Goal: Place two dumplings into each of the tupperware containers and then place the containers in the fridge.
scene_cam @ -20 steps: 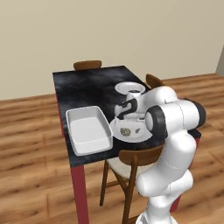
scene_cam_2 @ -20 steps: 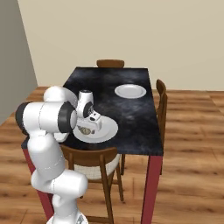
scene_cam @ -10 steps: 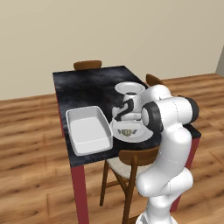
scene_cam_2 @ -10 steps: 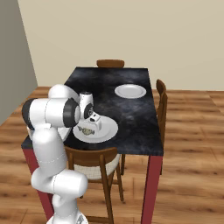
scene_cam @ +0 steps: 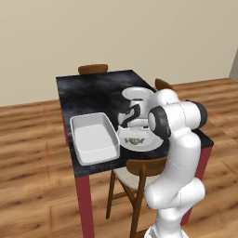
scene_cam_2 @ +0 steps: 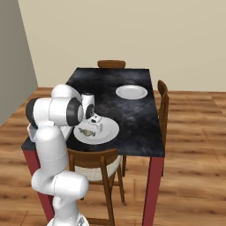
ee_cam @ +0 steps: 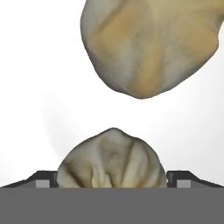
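Note:
A round white plate (scene_cam: 148, 144) (scene_cam_2: 109, 131) near the table's front edge carries olive-tan dumplings (scene_cam: 135, 139) (scene_cam_2: 87, 131). My gripper (scene_cam: 132, 131) (scene_cam_2: 91, 126) (ee_cam: 112, 178) points down onto this plate, open, its fingertips (ee_cam: 43, 178) on either side of one dumpling (ee_cam: 112, 157) that lies on the plate. A second dumpling (ee_cam: 148, 43) lies just beyond it. The large deep white tupperware container (scene_cam: 94, 138) stands to the left of the plate, with nothing in it. The fridge is out of view.
A second white plate (scene_cam: 135, 92) (scene_cam_2: 131, 92) sits farther back on the dark table (scene_cam: 93, 88) (scene_cam_2: 132, 114). Wooden chairs stand at the front (scene_cam: 139, 174) (scene_cam_2: 95, 163), the far end (scene_cam: 93, 69) and the right side (scene_cam_2: 162, 95).
The hand has sunk a little lower onto the plate and the arm's elbow has shifted. The jaws stay wide.

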You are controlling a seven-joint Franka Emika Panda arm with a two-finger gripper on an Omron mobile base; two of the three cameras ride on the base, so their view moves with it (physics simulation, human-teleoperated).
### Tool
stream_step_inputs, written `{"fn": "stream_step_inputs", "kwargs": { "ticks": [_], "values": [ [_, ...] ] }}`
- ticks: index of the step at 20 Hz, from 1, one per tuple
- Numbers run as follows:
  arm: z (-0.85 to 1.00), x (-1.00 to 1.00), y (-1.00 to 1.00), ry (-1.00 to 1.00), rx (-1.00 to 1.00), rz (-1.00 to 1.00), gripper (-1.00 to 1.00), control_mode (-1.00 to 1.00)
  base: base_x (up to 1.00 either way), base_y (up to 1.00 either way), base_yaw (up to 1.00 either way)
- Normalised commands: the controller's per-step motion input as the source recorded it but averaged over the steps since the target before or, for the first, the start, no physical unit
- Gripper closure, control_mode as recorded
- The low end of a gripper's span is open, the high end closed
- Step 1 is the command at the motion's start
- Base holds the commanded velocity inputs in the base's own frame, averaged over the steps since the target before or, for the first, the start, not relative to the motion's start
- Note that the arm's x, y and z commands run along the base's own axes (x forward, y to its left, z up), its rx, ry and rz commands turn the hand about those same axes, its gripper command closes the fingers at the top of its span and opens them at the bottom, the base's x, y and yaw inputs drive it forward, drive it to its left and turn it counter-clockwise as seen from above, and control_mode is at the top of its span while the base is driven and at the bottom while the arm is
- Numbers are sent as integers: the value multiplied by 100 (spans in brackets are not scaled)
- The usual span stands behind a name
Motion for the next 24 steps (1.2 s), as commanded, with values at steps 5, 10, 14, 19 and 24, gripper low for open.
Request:
{"fn": "stream_step_inputs", "kwargs": {
  "ticks": [5, 10, 14, 19, 24],
  "values": [
    [0, 0, 0, 2, 0, 0, 100, -100, 0, 0, 0],
    [20, 0, 0, 1, 0, 0, 100, -100, 0, 0, 0],
    [59, 0, 4, 1, 0, 0, 100, -100, 0, 0, 0],
    [68, -19, 56, 0, -4, 0, 100, -100, 0, 0, 0],
    [46, -13, 83, 0, -3, 0, 100, -100, 0, 0, 0]
  ]
}}
